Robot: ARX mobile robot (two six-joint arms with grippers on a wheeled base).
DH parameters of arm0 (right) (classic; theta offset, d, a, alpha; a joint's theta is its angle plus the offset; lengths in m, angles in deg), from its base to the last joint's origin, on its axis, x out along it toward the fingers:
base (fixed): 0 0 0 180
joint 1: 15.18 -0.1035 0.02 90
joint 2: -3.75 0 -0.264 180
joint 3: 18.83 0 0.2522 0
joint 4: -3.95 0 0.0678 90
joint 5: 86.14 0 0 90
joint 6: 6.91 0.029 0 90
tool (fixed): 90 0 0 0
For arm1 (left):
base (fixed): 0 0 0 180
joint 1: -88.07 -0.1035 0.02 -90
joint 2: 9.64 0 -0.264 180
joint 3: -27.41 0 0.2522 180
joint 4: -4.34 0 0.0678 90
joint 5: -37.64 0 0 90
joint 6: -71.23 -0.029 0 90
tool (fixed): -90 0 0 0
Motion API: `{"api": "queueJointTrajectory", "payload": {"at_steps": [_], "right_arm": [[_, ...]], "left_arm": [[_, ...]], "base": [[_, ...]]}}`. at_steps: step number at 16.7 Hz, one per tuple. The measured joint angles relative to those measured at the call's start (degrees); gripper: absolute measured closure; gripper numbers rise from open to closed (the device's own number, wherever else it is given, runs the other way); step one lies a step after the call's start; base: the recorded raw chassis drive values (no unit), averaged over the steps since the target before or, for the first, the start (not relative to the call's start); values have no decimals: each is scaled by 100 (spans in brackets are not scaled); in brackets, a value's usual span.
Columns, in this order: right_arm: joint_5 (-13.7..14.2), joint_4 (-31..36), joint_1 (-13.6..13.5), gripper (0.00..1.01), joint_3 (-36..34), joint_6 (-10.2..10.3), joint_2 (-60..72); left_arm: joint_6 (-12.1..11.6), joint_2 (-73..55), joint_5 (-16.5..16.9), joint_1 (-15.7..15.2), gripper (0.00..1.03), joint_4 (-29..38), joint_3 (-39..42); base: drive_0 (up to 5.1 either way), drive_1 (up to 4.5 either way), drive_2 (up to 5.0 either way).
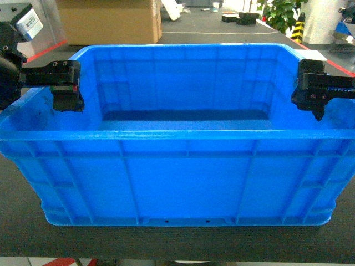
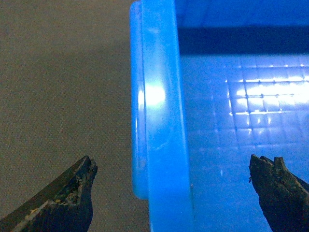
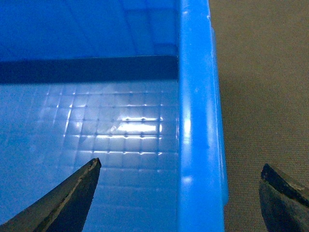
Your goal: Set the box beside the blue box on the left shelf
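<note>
Box (image 1: 183, 166) on counter (image 1: 22, 233), long axis nine-to-three; left gripper (image 1: 67, 100) and right gripper (image 1: 312, 100) equally near, jaws wide apart astride opposite end rims, gripping nothing.

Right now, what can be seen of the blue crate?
The blue crate is bright glossy plastic, rectangular, upright and empty, with a thick rim, ribbed braced outer walls and a grid-marked floor. It rests on a dark mat. The left gripper and right gripper each straddle a side rim, jaws open, not visibly touching it.
</note>
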Motion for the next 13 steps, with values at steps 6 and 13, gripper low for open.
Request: {"api": "queueJointTrajectory", "payload": {"at_steps": [6, 13], "right_arm": [[103, -149, 2, 43, 37, -131, 15], [380, 13, -153, 79, -111, -205, -125]], "left_arm": [[-103, -46, -127, 44, 62, -146, 28], [13, 96, -444, 103, 84, 424, 343]], "base": [[0, 0, 0], [0, 0, 0]]}}
